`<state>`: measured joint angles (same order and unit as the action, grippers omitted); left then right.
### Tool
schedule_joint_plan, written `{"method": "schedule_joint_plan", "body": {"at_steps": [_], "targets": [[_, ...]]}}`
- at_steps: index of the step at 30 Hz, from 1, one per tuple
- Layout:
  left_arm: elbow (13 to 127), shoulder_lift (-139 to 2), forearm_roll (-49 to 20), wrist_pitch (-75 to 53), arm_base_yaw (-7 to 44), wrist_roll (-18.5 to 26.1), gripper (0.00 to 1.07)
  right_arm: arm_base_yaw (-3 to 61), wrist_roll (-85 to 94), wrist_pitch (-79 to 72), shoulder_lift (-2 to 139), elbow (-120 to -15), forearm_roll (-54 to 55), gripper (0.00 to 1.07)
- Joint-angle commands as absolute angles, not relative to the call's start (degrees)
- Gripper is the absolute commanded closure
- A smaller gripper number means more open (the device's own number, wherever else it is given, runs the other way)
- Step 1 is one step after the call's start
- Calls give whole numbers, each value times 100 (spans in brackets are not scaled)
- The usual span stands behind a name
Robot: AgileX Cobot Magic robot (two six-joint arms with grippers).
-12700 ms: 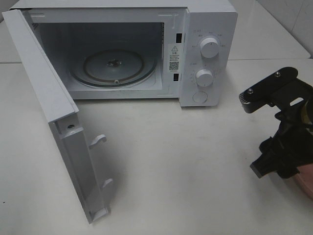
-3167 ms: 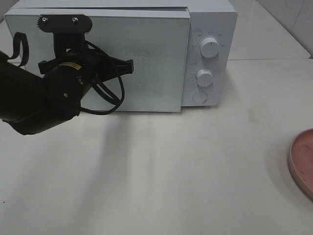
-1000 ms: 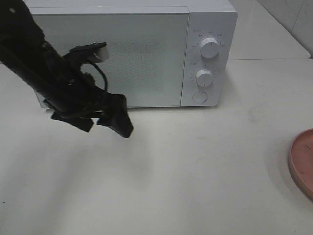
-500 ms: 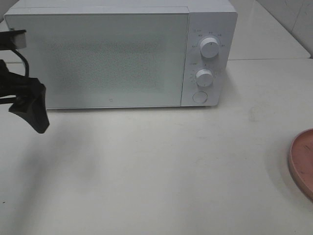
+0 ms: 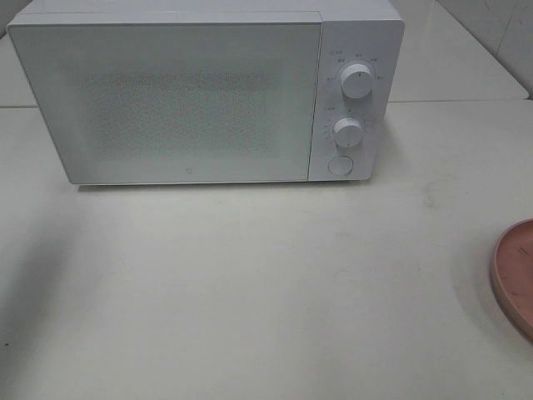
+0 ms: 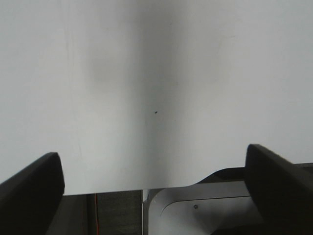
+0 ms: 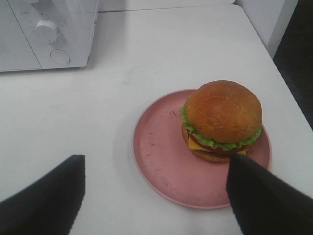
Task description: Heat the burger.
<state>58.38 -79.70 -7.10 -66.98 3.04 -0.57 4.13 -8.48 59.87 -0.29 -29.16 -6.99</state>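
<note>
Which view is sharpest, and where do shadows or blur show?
Right wrist view: sharpest on the burger and pink plate; its near fingers are blurred. Left wrist view: a soft shadow band down the table. Exterior high view: even light, microwave slightly hazy.

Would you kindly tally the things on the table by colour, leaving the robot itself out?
White: 1, the microwave
Pink: 1, the plate
Golden-brown: 1, the burger
Total: 3
</note>
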Motion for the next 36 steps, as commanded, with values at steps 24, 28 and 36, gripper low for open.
{"method": "schedule_joint_plan", "body": {"at_steps": [24, 28, 36], "targets": [[2956, -3398, -510, -5861, -6, 521, 12, 384, -779, 5959, -183, -2922, -682, 31], [2956, -2893, -550, -5861, -6, 659, 12, 384, -779, 5959, -183, -2922, -682, 31], [2871, -1851, -659, -5964, -6, 682, 12, 384, -779, 5959, -183, -2922, -682, 31]]}}
